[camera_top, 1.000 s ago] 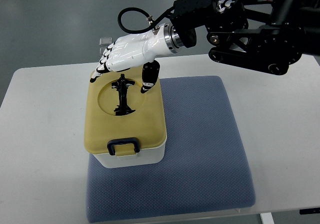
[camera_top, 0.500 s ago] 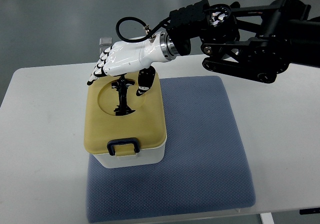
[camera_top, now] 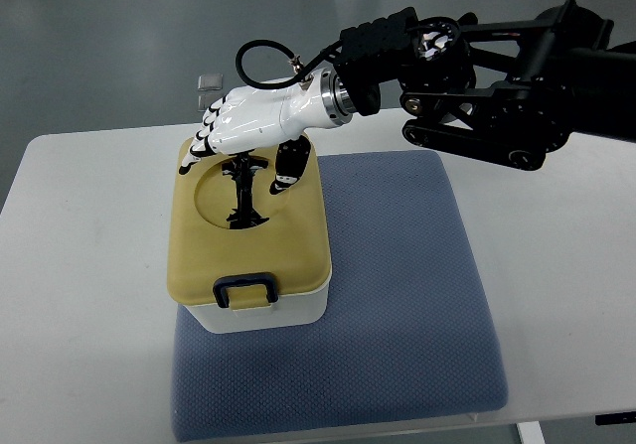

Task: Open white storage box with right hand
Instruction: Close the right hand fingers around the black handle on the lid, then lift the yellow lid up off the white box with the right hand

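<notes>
Over the far end of the white storage box (camera_top: 260, 310) my right hand (camera_top: 253, 124) hangs palm down, my black arm coming in from the right edge. My fingers (camera_top: 202, 138) curl downward at the lid's far left corner and my thumb (camera_top: 289, 162) points down onto the lid's far right side; whether they press on it or hover just above I cannot tell. They grip nothing I can see.

The box stands on the left part of a blue-grey mat (camera_top: 397, 295), which lies on a white table (camera_top: 89, 295). Its tan lid (camera_top: 288, 245) is shut flat on the white body. A round recess in the lid holds a black folding handle (camera_top: 241, 194), lying along the box's length just below my palm. At the near edge a dark blue latch (camera_top: 245, 290) sits down over the rim.

No brand, label or writing is legible on the box, the lid or the mat. Beyond the table, near my knuckles, stands a small clear object (camera_top: 209, 88), too blurred to identify.
</notes>
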Action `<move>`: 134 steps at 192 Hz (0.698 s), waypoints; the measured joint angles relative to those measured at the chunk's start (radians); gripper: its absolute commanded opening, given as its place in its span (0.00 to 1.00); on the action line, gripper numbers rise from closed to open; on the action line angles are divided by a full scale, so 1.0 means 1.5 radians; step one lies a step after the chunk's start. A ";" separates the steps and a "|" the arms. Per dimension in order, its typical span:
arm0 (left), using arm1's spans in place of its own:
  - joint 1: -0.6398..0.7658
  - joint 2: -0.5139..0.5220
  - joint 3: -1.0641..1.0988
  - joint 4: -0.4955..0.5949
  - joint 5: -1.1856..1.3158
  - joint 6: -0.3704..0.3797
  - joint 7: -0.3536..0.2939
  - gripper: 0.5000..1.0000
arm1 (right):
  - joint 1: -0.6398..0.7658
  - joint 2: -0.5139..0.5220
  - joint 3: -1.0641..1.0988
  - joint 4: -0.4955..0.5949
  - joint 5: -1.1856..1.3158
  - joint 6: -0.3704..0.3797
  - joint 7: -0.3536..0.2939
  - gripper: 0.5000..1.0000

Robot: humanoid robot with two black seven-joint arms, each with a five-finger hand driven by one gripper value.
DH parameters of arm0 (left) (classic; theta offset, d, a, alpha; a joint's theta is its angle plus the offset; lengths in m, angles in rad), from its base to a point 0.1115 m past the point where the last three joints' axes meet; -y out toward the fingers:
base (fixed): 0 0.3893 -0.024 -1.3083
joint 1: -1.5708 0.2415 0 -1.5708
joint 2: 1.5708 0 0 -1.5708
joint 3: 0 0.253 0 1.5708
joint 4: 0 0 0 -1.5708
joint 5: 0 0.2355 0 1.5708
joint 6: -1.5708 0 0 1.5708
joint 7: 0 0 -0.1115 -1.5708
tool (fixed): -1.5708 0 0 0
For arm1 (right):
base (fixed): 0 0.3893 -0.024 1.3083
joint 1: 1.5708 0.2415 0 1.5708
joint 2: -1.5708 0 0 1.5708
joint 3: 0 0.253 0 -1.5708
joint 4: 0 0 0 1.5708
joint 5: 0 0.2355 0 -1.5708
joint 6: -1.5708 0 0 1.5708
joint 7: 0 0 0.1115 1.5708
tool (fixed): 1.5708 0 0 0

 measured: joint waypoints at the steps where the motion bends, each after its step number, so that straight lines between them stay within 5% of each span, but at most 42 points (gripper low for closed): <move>1: 0.000 0.000 0.000 0.000 0.000 0.000 0.000 1.00 | 0.000 0.000 0.000 0.000 0.000 0.000 0.000 0.64; 15: 0.000 0.000 0.000 0.000 0.000 0.000 0.000 1.00 | -0.003 0.000 0.000 -0.004 -0.001 0.000 -0.001 0.57; 70: 0.000 0.000 0.000 0.000 0.000 0.000 0.000 1.00 | -0.010 0.000 0.000 -0.007 -0.002 -0.002 -0.001 0.01; 134: 0.000 0.000 0.000 0.000 0.000 0.000 0.000 1.00 | -0.009 -0.002 0.003 -0.006 -0.002 -0.033 0.035 0.00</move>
